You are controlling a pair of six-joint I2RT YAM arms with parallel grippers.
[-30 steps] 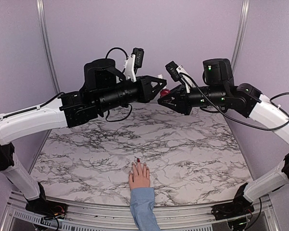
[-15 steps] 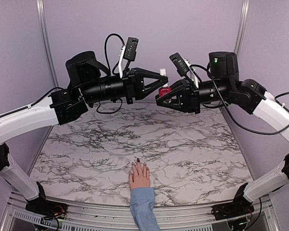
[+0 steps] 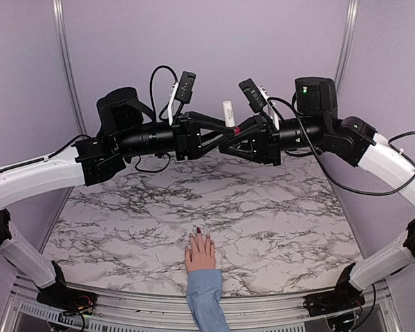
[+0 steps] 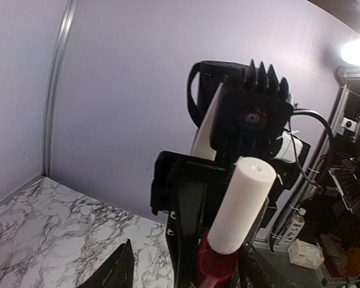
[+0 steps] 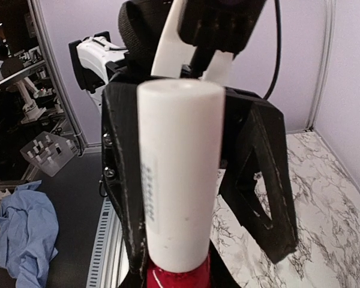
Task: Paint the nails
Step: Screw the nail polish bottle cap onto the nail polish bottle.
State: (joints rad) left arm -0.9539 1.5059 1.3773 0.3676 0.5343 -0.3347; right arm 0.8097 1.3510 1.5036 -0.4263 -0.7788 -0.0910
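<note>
A pale pink hand (image 3: 200, 253) in a light blue sleeve (image 3: 206, 299) lies palm down at the table's near edge. One of the nails (image 3: 198, 230) is dark red; the others look pale. High over the far side of the table my right gripper (image 3: 236, 135) (image 5: 179, 283) is shut on a small dark red polish bottle (image 3: 237, 129) (image 4: 219, 270) (image 5: 180, 279). Its white cap (image 3: 228, 111) (image 4: 243, 204) (image 5: 180, 180) points up and leftward. My left gripper (image 3: 232, 123) (image 4: 186, 271) is open, its fingers (image 5: 259, 180) on either side of the cap.
The marble-patterned table (image 3: 124, 221) lies far below both grippers. Purple walls close the back and sides, with metal posts (image 3: 63, 62) in the corners. The two arms meet tip to tip, cables (image 3: 159, 72) looping above them.
My left gripper was shut on the white cap and has now opened around it. Both arms have turned a little, and the bottle now stands nearly upright with its cap leaning slightly left.
</note>
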